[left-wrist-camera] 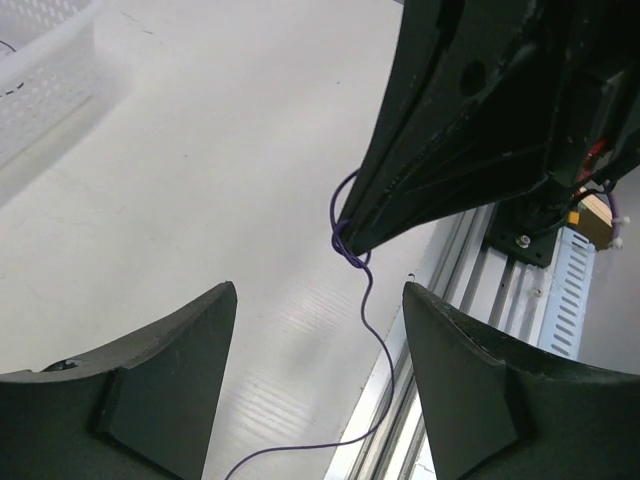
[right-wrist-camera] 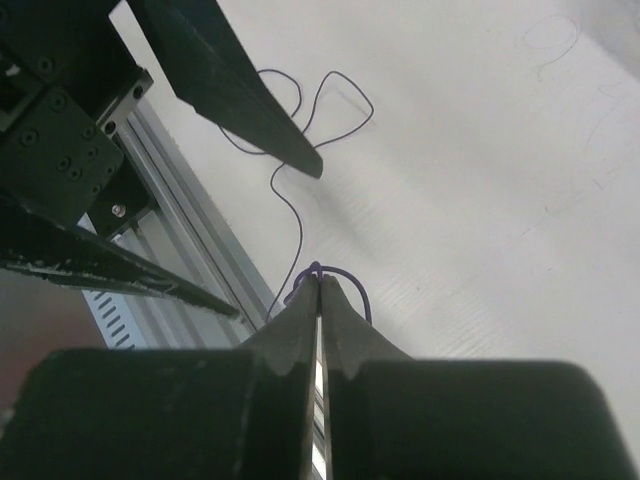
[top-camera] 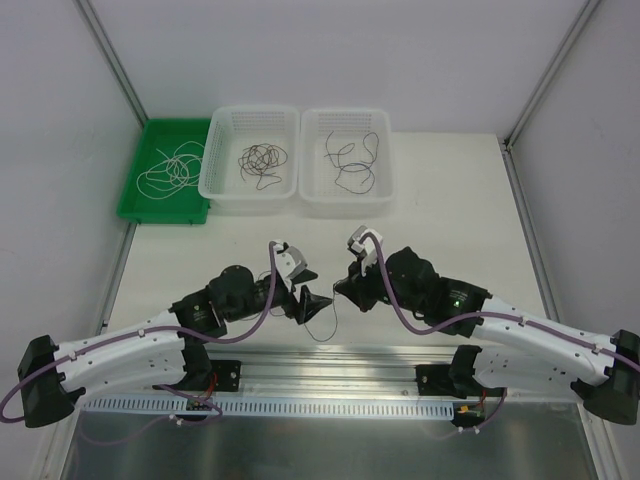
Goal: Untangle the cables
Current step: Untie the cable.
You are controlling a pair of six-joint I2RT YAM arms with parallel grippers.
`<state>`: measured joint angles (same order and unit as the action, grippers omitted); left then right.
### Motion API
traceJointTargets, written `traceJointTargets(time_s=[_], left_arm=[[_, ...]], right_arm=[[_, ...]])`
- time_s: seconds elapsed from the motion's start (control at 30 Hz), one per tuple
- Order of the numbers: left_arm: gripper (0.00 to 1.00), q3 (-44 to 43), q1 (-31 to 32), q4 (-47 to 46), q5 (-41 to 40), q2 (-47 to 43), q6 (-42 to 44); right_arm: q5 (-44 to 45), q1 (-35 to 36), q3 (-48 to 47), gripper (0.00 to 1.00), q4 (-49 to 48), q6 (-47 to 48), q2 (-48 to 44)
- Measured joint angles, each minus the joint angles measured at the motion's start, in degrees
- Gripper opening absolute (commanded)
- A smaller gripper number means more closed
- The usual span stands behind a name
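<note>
Top external: two baskets (top-camera: 250, 108) (top-camera: 345, 112), one tray (top-camera: 160, 210) | left claw (left-wrist-camera: 320, 330) spread wide, empty | right claw (right-wrist-camera: 318, 285) pinching one cable (right-wrist-camera: 300, 230)

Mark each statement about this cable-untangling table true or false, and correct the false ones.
1. The right gripper is shut on a thin purple cable. True.
2. The left gripper is clamped on that same cable. False: its jaws stand open, and the cable hangs past them, gripped only by the other arm.
3. A whitish cable lies in the green tray. True.
4. Both white baskets are empty. False: the left basket holds a dark tangle, and the right basket holds loose dark cables.
</note>
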<state>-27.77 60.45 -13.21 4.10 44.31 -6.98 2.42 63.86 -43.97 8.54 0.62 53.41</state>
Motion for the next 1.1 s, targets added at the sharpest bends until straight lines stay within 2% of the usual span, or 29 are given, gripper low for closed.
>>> traceJointTargets(time_s=[0.23, 0.37, 0.47, 0.5, 0.57, 0.6, 0.8, 1.1], left_arm=[[0.65, 0.6, 0.0, -3.1, -3.4, 2.1, 0.0], [0.59, 0.6, 0.0, -4.9, -3.4, 3.9, 0.1], [0.39, 0.6, 0.0, -6.2, -0.9, 5.1, 0.4], [0.22, 0.6, 0.0, -6.7, 0.5, 5.4, 0.6], [0.04, 0.8, 0.0, -7.8, 3.5, 5.6, 0.9], [0.00, 1.1, 0.2, -8.4, 4.6, 5.6, 1.3], [0.00, 3.8, 0.2, -11.3, 9.2, 5.6, 2.1], [0.00, 10.2, -0.3, -21.4, 9.3, 0.5, 1.9]], right_arm=[[-3.4, 0.0, 0.0, 0.01, 0.8, 1.3, 0.8], [-4.4, -0.3, 0.0, 0.01, 1.1, 2.2, 0.9], [-4.8, -0.5, 0.0, 0.01, 1.6, 3.2, 0.9], [-5.0, -0.6, 0.0, 0.01, 1.6, 3.5, 0.9], [-5.4, -0.9, 0.5, 0.01, 0.8, 4.1, 0.7], [-5.9, -0.9, 0.8, 0.01, 0.6, 4.3, 0.5], [-9.4, -1.6, 3.1, 0.01, 0.6, 4.7, -0.9], [-15.4, -7.6, 7.5, 0.01, -5.4, -1.5, -5.7]])
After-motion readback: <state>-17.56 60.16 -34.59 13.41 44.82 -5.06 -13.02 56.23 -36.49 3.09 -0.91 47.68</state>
